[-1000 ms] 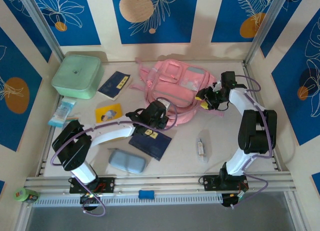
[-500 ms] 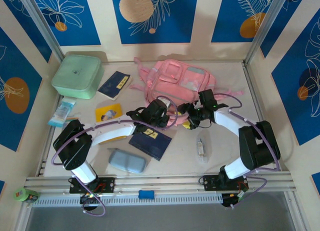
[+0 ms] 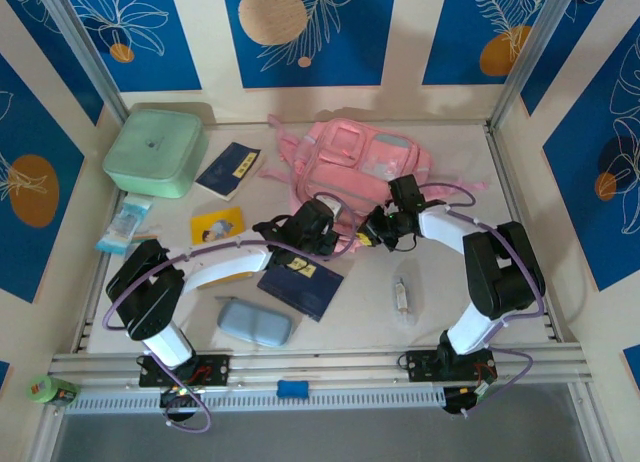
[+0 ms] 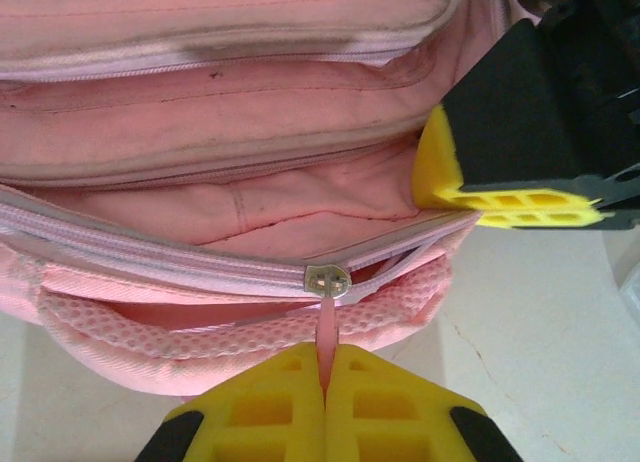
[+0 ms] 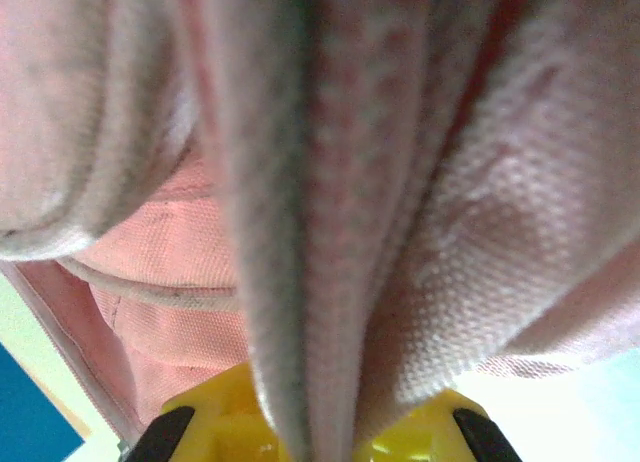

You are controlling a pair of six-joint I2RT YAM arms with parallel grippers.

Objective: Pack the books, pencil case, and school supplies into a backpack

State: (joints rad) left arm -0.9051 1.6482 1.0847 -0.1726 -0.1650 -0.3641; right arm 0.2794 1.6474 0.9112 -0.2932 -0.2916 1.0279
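Note:
The pink backpack (image 3: pixel 360 167) lies at the back middle with its main opening (image 4: pixel 250 207) partly unzipped. My left gripper (image 3: pixel 325 228) (image 4: pixel 325 377) is shut on the pink zipper pull (image 4: pixel 327 327) under the metal slider (image 4: pixel 328 279). My right gripper (image 3: pixel 376 232) (image 5: pixel 320 432) is shut on a fold of the backpack's fabric (image 5: pixel 330 232) at the opening's right end; its yellow fingers (image 4: pixel 510 197) show in the left wrist view. Two navy books (image 3: pixel 232 169) (image 3: pixel 300 282) and a yellow book (image 3: pixel 217 225) lie on the table. The pencil case (image 3: pixel 254 323) is near the front. The wrapped school supplies stick (image 3: pixel 402 296) lies front right.
A mint-green lidded box (image 3: pixel 150 152) stands at the back left, with pale blue packets (image 3: pixel 125 227) in front of it. Patterned walls close the table (image 3: pixel 440 282) on three sides. A metal rail (image 3: pixel 320 364) runs along the near edge.
My right gripper swung left from the backpack's right side to its near edge and shut on the fabric. The left gripper stayed shut on the zipper pull.

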